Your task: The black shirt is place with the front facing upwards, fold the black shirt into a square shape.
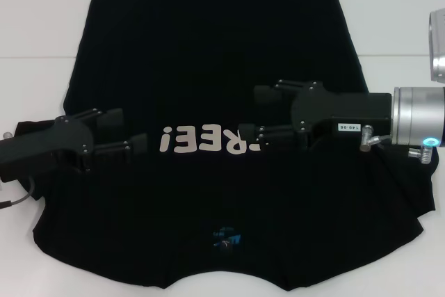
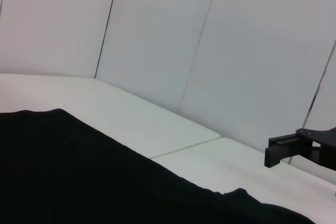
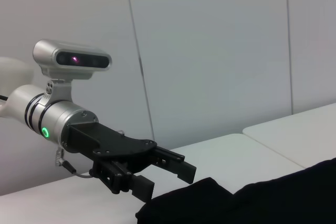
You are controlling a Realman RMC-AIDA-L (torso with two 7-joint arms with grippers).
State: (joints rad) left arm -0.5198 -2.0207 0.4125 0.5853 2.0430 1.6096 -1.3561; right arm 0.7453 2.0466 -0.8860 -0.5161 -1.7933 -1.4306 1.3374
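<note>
A: What did the arms look like?
B: Both grippers, the left gripper (image 1: 132,132) and the right gripper (image 1: 254,113), were matte black with jointed fingers and small screws.
A: And the wrists?
B: Silver cylinders. The right showed a cyan ring light and a label reading 140-05; the left trailed a grey cable.

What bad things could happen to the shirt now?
1. The left gripper and right gripper hang open over the black shirt at slightly different heights across it, so a fold started here might come out crooked rather than square.
2. One sleeve is spread out, so wrinkles could get folded in.
3. Open fingers may pinch only the top layer, leaving the back layer behind.
</note>
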